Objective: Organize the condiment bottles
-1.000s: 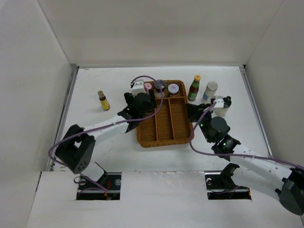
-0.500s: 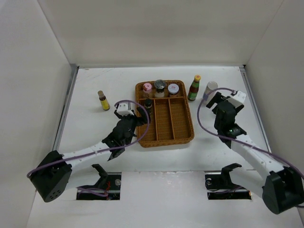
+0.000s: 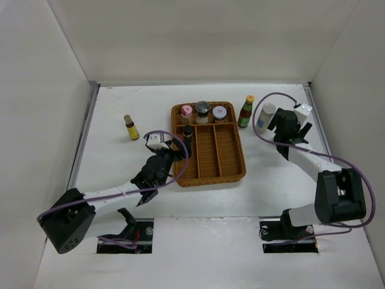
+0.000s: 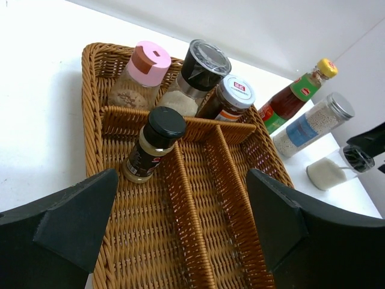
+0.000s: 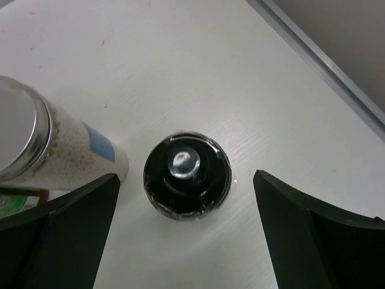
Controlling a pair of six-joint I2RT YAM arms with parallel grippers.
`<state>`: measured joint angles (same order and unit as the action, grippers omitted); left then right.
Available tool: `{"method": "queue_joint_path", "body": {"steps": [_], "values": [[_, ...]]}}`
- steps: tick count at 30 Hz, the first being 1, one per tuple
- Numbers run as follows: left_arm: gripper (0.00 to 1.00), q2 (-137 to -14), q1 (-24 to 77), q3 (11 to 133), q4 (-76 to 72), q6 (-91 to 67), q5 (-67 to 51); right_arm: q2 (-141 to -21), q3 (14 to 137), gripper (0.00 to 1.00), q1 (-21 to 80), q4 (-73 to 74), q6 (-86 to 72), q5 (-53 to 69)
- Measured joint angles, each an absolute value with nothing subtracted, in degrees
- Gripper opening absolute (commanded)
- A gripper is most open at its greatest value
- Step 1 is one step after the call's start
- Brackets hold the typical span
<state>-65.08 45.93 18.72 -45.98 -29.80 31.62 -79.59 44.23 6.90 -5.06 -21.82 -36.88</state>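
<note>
Over the counter (image 3: 108, 108), at 3 o'clock of wicker tray (image 4: 91, 114): right gripper (image 5: 185, 178) spread open, empty, above black-topped shaker (image 5: 187, 174) | silver-lidded jar (image 5: 66, 150) just beside, at 9 o'clock | left gripper (image 4: 179, 188) spread open, empty, at tray's 8 o'clock | small black-capped bottle (image 4: 153, 144) upright inside tray | brown bottle (image 3: 130, 127) at tray's 9 o'clock.

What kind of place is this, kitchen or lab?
Likely a lab test cell: plain white enclosure walls, white table, robot arm beside a wicker tray of condiment bottles.
</note>
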Motion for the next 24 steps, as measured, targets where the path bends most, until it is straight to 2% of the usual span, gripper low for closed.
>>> {"method": "queue_joint_path", "body": {"steps": [4, 7, 9, 10, 16, 24], "values": [[0.88, -66.08, 45.76, 18.72, -46.54, -29.87, 31.38, -83.05, 45.60, 0.94, 5.06, -5.54, -21.56, -34.92], [0.88, -66.26, 45.30, 18.72, -46.63, -29.91, 31.27, -85.34, 45.76, 0.87, 4.23, -5.63, -21.39, -33.61], [0.88, -66.43, 44.99, 18.72, -47.05, -30.02, 31.27, -86.76, 45.78, 0.72, 3.92, -5.98, -21.19, -32.97], [0.88, -66.59, 44.86, 18.72, -47.27, -30.04, 31.29, -87.33, 45.78, 0.60, 3.70, -6.35, -21.30, -32.47], [0.88, -67.88, 44.64, 18.72, -47.55, -30.22, 31.24, -84.77, 43.20, 0.54, 7.33, -8.19, -20.58, -36.21], [0.88, -67.88, 43.92, 18.70, -47.79, -30.26, 31.24, -64.86, 37.80, 0.55, 24.40, -3.14, -18.68, -43.57]]}}
